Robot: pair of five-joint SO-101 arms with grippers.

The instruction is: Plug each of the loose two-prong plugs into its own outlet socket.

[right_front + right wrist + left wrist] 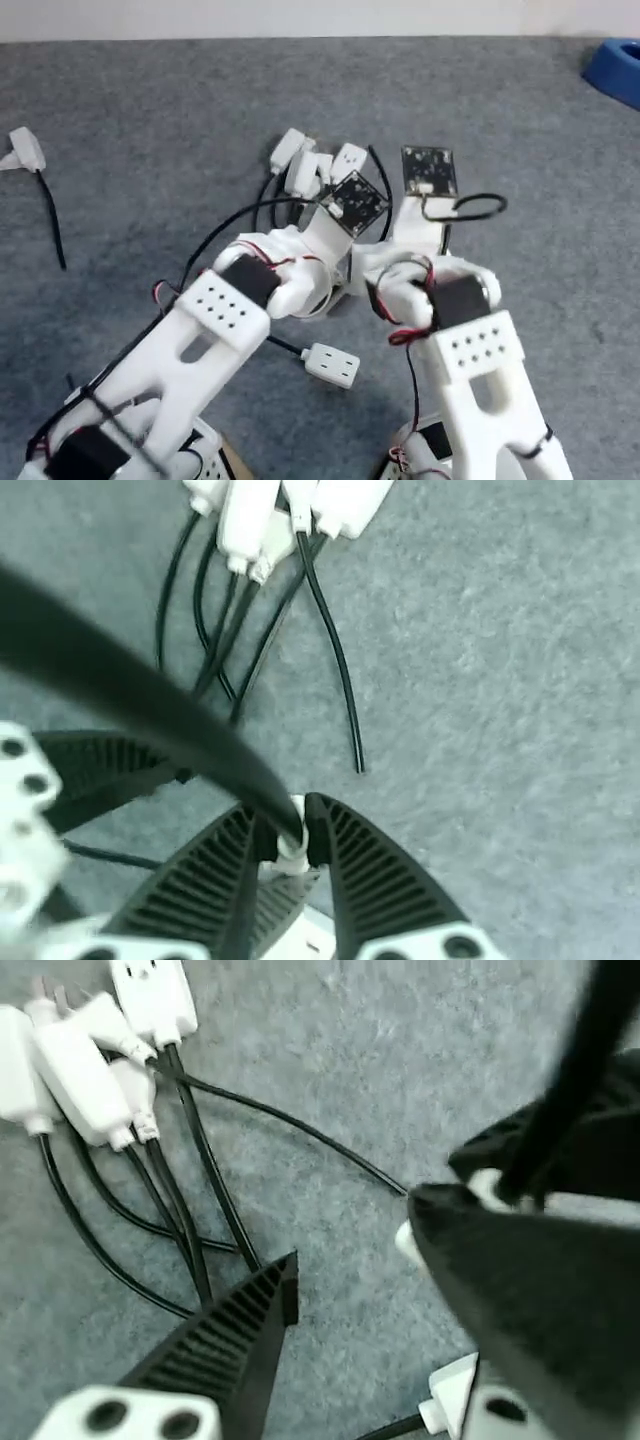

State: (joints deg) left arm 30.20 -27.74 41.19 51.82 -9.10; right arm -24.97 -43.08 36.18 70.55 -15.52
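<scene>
Status check from the desk [150,100]: honestly, not far in. My right arm [470,340] is down next to my left arm [220,310]. My right jaws are clenched on a white plug [290,848], pinching it at the neck where its black cord [120,695] comes out. I can't see its prongs from here, so no idea which way they face. My left jaws are spread wide with nothing between them, hanging just beside the right ones, low over the desk.

What's left, as far as I can judge: basically all of it. There's a heap of white plugs and sockets [310,165] just ahead of both arms, cords all tangled, and I can't tell whether any pair in there is actually mated. The left wrist view shows what look like bare prongs [40,988] on one of them, so I'd say that one's loose. One outlet socket [331,363] sits on its own between my two arms, nearer the left, and its face looks empty. A socket with a plug [25,150] at it is way off by the desk's left edge, well apart from everything.

So I'd call it step one: one plug in hand, nothing seated that I can see. Next up is probably closing the left jaws on the plug my right jaws are holding.
</scene>
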